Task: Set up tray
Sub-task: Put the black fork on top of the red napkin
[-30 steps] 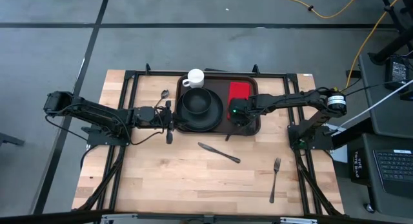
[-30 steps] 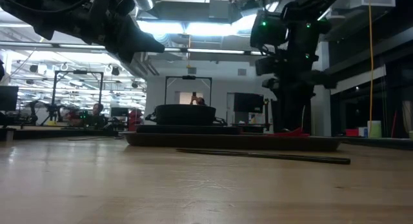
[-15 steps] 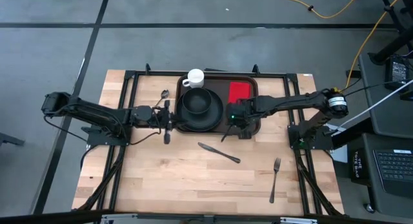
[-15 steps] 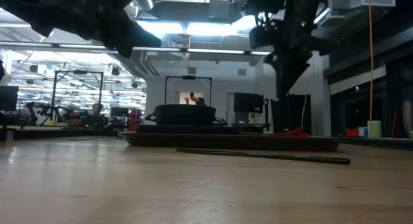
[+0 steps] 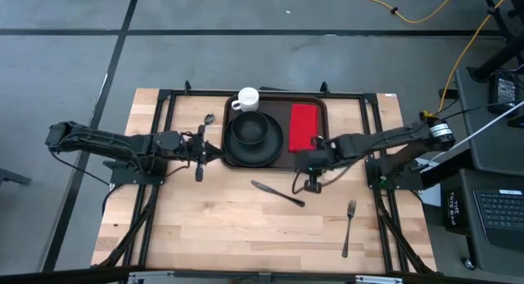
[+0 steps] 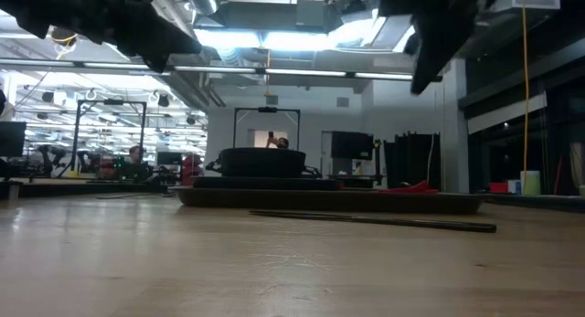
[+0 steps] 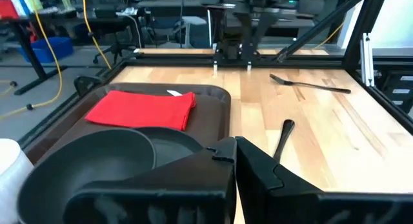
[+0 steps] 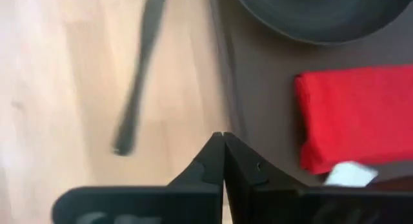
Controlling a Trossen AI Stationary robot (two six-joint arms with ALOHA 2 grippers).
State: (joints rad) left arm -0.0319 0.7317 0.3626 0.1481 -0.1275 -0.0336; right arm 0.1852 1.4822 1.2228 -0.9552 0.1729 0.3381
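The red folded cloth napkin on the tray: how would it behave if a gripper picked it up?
The red folded cloth napkin looks soft, so it would likely sag and unfold. Lying flat on the dark brown plastic tray, it probably needs an edge pinch. Likely light.

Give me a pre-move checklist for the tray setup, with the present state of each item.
1. Napkin lying on the tray: ok.
2. Plate on the tray: ok.
3. Knife, fork and spoon on the tray: not ok, all lie on the table.
4. Right hand empty and shut, above the table beside the tray's edge: ok.
5. Left hand shut, holding nothing, left of the tray: ok.
6. Cup inside the tray's rim: ok.
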